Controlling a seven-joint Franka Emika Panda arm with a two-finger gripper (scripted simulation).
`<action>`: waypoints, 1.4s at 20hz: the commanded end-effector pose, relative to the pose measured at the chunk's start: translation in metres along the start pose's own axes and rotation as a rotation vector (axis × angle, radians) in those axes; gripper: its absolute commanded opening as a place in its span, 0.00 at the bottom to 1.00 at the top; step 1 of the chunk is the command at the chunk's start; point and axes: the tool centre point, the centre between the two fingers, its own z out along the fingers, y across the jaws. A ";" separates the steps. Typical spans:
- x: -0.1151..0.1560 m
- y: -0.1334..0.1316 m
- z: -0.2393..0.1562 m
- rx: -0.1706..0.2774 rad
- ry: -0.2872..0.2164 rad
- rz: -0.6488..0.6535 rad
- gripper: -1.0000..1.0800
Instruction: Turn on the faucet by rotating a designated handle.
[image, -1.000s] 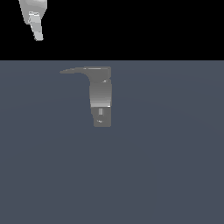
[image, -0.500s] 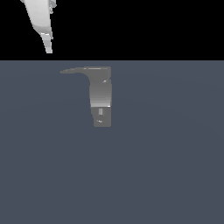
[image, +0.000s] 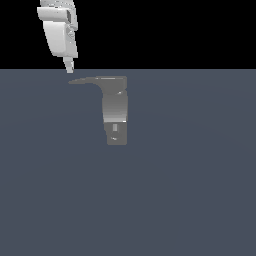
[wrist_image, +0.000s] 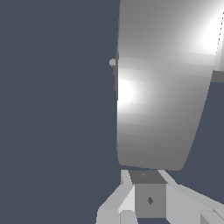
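I see the faucet (image: 116, 111) standing upright on the flat grey-blue floor (image: 190, 190), a little to the exterior view's left of centre. Its upper body is lighter grey; the lower part is darker and carries a small pale rectangle. The handle (image: 86, 80) juts sideways from the top cap toward the exterior view's left, thin and dark, tapering to a point.

My gripper (image: 70, 67) hangs from the white arm at the top of the exterior view, on that view's left. Its tip sits just above the pointed end of the handle, near it, with a small gap showing; I see no contact. Only one narrow finger end shows there, so I cannot tell whether the jaws are open or closed.

In the wrist view the faucet (wrist_image: 159, 87) fills the upper right part of the frame as a big shiny grey surface with bright highlights. Pale gripper parts (wrist_image: 148, 199) show at the edge of the frame, close up against that surface. The fingertips are not clearly separable there either, so the jaw state stays unclear. Nothing is held that I can see.
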 end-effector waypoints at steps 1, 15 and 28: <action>0.007 -0.014 0.008 -0.001 0.003 0.056 0.00; 0.033 -0.056 0.032 -0.006 0.004 0.229 0.00; 0.033 -0.050 0.033 -0.006 0.003 0.237 0.00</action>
